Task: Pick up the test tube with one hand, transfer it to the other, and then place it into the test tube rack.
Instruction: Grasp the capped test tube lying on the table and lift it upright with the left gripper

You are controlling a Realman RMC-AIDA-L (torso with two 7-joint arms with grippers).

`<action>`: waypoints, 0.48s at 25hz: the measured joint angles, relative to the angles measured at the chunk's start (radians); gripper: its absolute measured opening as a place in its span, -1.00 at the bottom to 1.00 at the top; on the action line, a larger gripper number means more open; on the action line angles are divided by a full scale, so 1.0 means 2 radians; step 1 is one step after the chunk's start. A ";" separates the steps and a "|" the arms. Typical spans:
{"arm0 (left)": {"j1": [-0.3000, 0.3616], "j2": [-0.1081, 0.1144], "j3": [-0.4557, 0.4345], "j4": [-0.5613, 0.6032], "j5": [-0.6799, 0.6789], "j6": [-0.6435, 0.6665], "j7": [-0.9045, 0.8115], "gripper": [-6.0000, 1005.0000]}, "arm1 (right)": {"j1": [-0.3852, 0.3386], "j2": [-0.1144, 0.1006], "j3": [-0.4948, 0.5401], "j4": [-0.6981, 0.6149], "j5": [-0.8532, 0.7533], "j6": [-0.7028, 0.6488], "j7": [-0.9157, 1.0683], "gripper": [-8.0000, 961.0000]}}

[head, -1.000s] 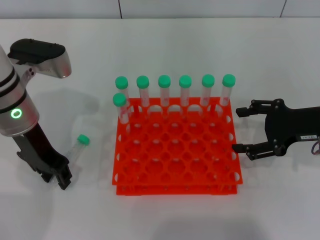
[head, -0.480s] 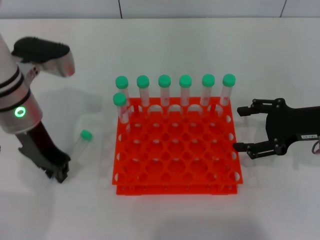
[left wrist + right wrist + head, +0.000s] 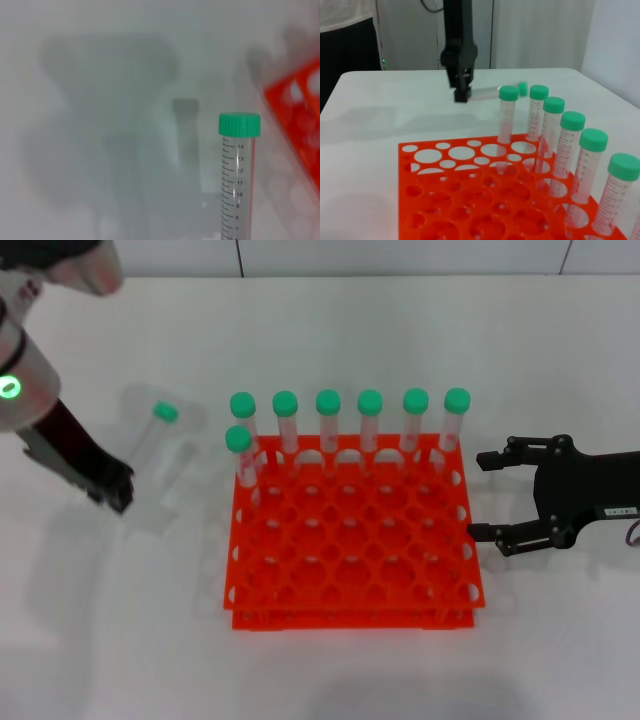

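Note:
The test tube (image 3: 165, 412), clear with a green cap, is held off the table at the left by my left gripper (image 3: 116, 492), which is shut on its lower end. In the right wrist view the left gripper (image 3: 461, 93) holds the tube (image 3: 487, 92) level above the table. The left wrist view shows the tube (image 3: 238, 170) close up, cap outward. The orange-red rack (image 3: 350, 570) stands in the middle with several green-capped tubes (image 3: 328, 420) along its far rows. My right gripper (image 3: 478, 498), with a white sticker, is open just right of the rack.
The rack's near rows of holes (image 3: 460, 200) hold nothing. Its edge (image 3: 300, 110) shows in the left wrist view. White table (image 3: 330, 680) lies all around.
My left gripper has taken the tube up from the table and moved it back and to the left. The right arm has not moved.

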 joint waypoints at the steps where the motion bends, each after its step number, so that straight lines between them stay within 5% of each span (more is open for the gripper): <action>1: 0.002 0.000 -0.001 0.012 0.000 0.000 0.000 -0.60 | 0.000 0.000 0.000 0.000 0.000 0.000 0.000 0.78; 8: 0.037 -0.004 -0.001 0.107 0.001 -0.036 -0.002 -0.59 | 0.000 -0.001 0.000 0.000 0.000 0.000 0.001 0.78; 12: 0.082 -0.014 0.017 0.160 0.001 -0.122 0.016 -0.59 | 0.000 -0.001 0.000 0.000 0.001 0.000 0.001 0.78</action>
